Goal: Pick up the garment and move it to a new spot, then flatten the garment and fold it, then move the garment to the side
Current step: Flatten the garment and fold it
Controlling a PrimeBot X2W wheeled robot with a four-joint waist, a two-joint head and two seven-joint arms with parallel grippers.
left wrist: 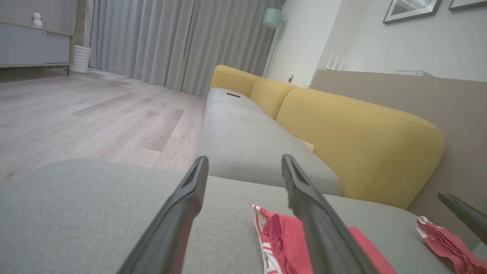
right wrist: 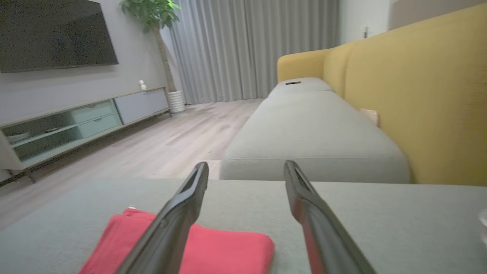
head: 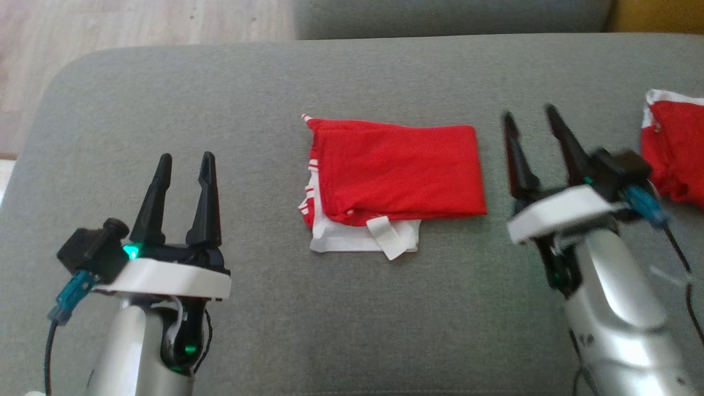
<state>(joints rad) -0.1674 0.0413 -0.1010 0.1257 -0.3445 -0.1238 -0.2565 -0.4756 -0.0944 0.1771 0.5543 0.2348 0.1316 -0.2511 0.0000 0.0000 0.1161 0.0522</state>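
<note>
At the centre of the head view, the folded red garment [head: 399,170] is laid on the grey cushion [head: 247,82]. The left gripper [head: 186,161] at lower left and right gripper [head: 529,116] at right are spread open, nothing held.

The second garment [head: 675,148] is cut off by the head view's right edge, and the right claw [head: 528,113] is blurred there. The garment [head: 396,165] hides most of its white underlayer. In both wrist views the bottom edge cuts it off. A dark thing [left wrist: 233,95] on the far cushion [left wrist: 220,102] is too small to tell.
</note>
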